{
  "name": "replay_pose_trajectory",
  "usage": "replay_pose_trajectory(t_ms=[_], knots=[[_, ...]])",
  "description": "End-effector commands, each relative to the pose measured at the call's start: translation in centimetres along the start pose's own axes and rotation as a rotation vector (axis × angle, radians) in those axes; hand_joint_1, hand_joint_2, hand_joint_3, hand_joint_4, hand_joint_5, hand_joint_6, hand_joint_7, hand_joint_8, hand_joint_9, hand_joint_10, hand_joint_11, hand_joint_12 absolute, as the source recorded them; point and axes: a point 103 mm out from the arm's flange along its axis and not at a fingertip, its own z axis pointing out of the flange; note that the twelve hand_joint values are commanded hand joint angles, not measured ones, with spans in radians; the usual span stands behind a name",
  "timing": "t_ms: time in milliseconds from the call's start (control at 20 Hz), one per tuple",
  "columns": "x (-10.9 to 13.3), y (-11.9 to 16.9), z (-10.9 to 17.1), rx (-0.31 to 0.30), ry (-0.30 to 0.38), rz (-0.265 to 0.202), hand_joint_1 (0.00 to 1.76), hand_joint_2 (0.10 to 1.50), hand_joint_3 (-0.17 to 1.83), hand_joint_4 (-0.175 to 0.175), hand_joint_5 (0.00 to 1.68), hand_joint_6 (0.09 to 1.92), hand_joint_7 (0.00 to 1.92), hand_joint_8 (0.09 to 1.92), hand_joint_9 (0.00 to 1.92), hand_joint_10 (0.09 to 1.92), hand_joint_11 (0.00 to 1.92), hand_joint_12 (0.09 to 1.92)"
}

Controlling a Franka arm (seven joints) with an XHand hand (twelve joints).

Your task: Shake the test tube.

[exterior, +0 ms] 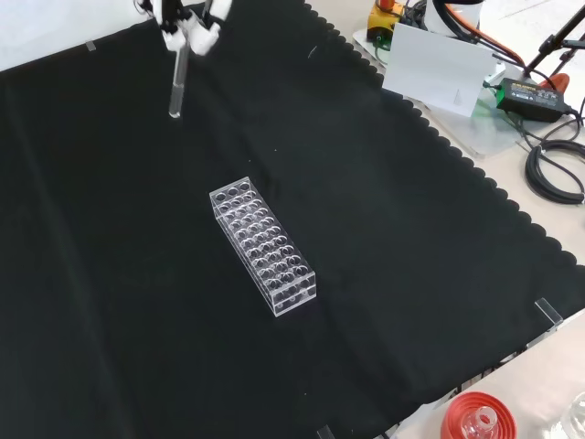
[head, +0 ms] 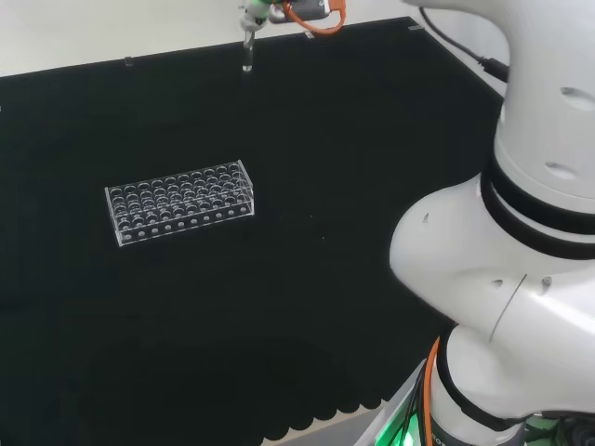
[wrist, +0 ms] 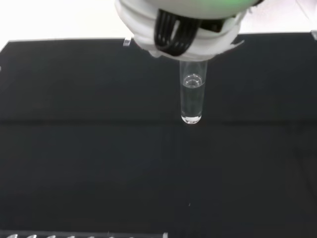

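Holding the test tube [exterior: 175,84] by its upper end, my robot hand [exterior: 186,27] has its fingers closed around the glass, so the tube hangs roughly upright in the air above the black cloth of the bench [exterior: 110,274], toward the top left of the front view. Reading that view from left to right, the tube comes first, then the clear rack [exterior: 263,247] standing well apart from it near the middle of the cloth, then the red ribbed stand [exterior: 475,416] at the lower right edge, off the cloth. The main risk I judge from here is slippage: smooth glass held only near its rim could slide out during a vigorous shake and fall onto the cloth, and whether it would break I cannot tell. A second risk is spillage, since I see no stopper, and a wide swing could throw liquid from the mouth, which is hidden inside the grip. A third is drifting low or sideways enough to strike the rack. In the wrist view the tube [wrist: 192,96] is clear, narrow and round-bottomed, with colourless liquid in its lower part and a visible liquid surface a little below the fingers [wrist: 173,29].
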Motion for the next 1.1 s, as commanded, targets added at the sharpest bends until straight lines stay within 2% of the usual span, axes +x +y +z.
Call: replay_pose_trajectory(t_ms=[50, 400, 650, 850, 1100], knots=[[4.8, -0.6, 4.9, 0.098, -0.016, -0.08, 1.43, 0.69, 0.48, -0.175, 1.38, 0.37, 1.84, 0.32, 1.4, 0.4, 1.03, 1.15], [9.7, -0.8, 4.7, 0.099, 0.053, -0.174, 1.43, 0.69, 0.48, -0.175, 1.38, 0.37, 1.84, 0.32, 1.4, 0.4, 1.03, 1.15], [11.1, -0.7, 4.5, 0.095, 0.058, -0.208, 1.43, 0.69, 0.48, -0.175, 1.38, 0.37, 1.84, 0.32, 1.4, 0.4, 1.02, 1.15], [10.4, -0.6, 4.8, 0.102, 0.032, -0.195, 1.43, 0.69, 0.48, -0.175, 1.38, 0.37, 1.84, 0.31, 1.4, 0.4, 1.02, 1.15], [7.4, -0.5, 5.6, 0.116, -0.02, -0.14, 1.43, 0.69, 0.49, -0.175, 1.38, 0.37, 1.84, 0.31, 1.4, 0.41, 1.02, 1.15]])
